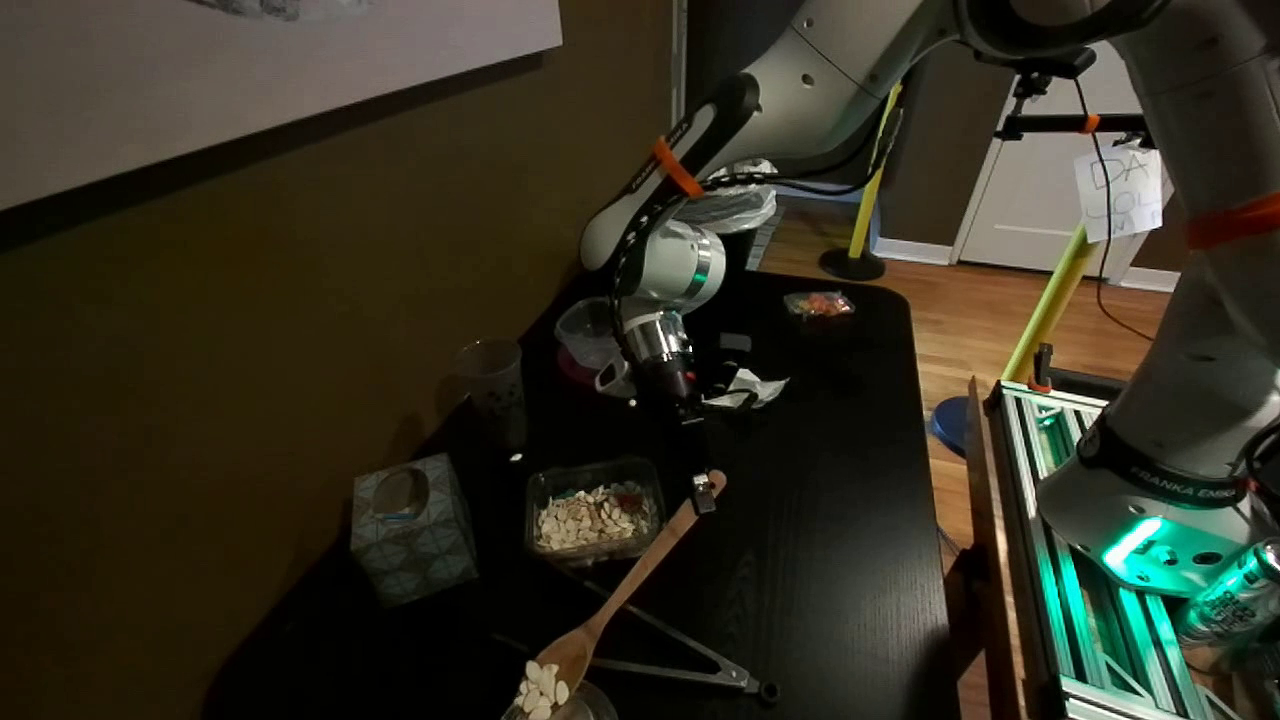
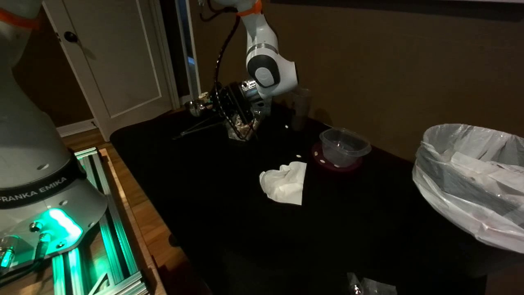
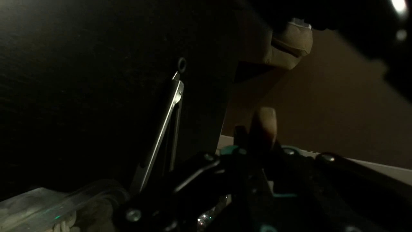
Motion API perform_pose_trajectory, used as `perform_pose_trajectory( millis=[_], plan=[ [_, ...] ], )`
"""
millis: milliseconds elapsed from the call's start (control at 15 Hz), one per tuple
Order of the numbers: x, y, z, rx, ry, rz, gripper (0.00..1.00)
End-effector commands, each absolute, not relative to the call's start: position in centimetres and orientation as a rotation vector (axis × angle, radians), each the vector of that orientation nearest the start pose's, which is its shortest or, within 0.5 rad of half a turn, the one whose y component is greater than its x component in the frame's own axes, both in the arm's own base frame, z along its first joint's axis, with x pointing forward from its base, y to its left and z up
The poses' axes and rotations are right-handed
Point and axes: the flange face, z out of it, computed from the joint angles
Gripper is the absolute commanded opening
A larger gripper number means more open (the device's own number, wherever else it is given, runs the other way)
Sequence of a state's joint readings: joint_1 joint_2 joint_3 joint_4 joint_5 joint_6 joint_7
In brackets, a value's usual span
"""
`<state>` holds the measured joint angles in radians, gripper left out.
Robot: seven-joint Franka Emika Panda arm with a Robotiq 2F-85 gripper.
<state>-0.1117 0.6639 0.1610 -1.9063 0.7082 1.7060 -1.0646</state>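
Claw [image 1: 704, 494]: pinched narrow on wooden spoon [image 1: 643, 568], near its handle tip, we see.
Spoon axis: slants away from claw, past clear container [image 1: 590, 553].
Far end: pale flakes [image 1: 543, 688] heaped, at round vessel [image 1: 596, 703]; contact we cannot tell.

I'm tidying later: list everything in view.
Table: one, black, by wall
Wooden spoon: one, brown, gripped
Tubs: two, clear, table
Flakes: many, pale, spoon, tub, table
Bowl: one, greyish, by spoon
Tongs: one, silver, table
Box: one, grey, by wall
Tumbler: one, clear, by wall
Disc: one, red, under one tub
Paper: one, white, table
Packet: one, multicoloured, table
Bin liner: one, whitish, beyond table
Posts: two, yellow, floor
Picture: one, white, wall
Can: one, silvery, by arm
Arm: one, white, overhead
Gripper: one, black, on spoon
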Motion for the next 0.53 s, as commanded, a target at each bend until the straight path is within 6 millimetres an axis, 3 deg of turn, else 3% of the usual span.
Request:
perform_pose_trajectory(
  millis=[0,467],
  plan=[
    [52.4,9.5,13.53,-1.978,-0.756,0.388,0.03],
    [52.03,9.47,13.43,-1.98,-0.95,0.276,0.03]
  ],
)
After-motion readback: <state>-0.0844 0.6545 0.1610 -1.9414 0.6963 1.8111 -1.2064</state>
